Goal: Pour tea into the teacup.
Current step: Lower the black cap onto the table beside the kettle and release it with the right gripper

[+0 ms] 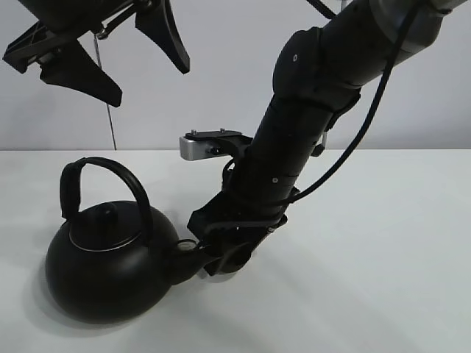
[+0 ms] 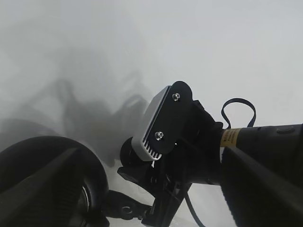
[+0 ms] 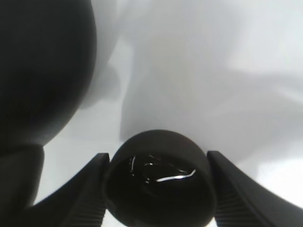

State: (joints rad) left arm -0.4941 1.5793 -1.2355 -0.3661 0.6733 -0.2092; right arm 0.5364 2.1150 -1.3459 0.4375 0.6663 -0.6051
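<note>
Currently your right gripper is pinching the teacup: in the right wrist view its two fingers press against opposite sides of the small black cup, and bright glints show inside the bowl. From the high camera, that gripper sits low, left of centre and toward the near edge of the white table. It is just right of the kettle, and its tip is close under the spout. The cup itself is mostly hidden there by the gripper, so you cannot tell whether it rests on the table or hangs just above it. The kettle stands upright on the left with its arched handle up. Your left gripper hangs high above the kettle at far left, fingers spread wide and holding nothing.
</note>
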